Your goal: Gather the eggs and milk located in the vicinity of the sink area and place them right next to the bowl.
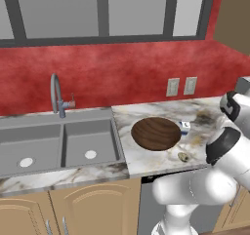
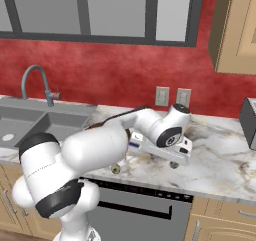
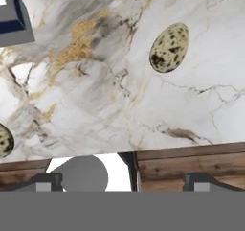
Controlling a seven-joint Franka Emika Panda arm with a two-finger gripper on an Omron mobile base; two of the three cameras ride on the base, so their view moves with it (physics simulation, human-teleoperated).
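Note:
The dark brown bowl [image 1: 156,133] sits on the marble counter just right of the sink [image 1: 58,144]. The blue-striped milk carton [image 1: 185,127] stands against the bowl's right side, and its corner [image 3: 14,14] shows in the hand view. One speckled egg [image 1: 183,156] lies in front of the bowl near the counter edge and appears again as the egg [image 2: 116,169] in the right base view. The hand view has a second egg [image 3: 169,48] on bare marble and the first egg [image 3: 4,140] at the left border. My gripper [image 3: 123,182] hovers above the counter, open, with nothing between its fingers.
The curved faucet [image 1: 56,95] rises behind the double-basin sink. Two wall outlets [image 1: 180,86] sit on the red backsplash. The counter's front edge and the wooden floor lie below my gripper. A grey appliance [image 2: 248,120] stands at the far right.

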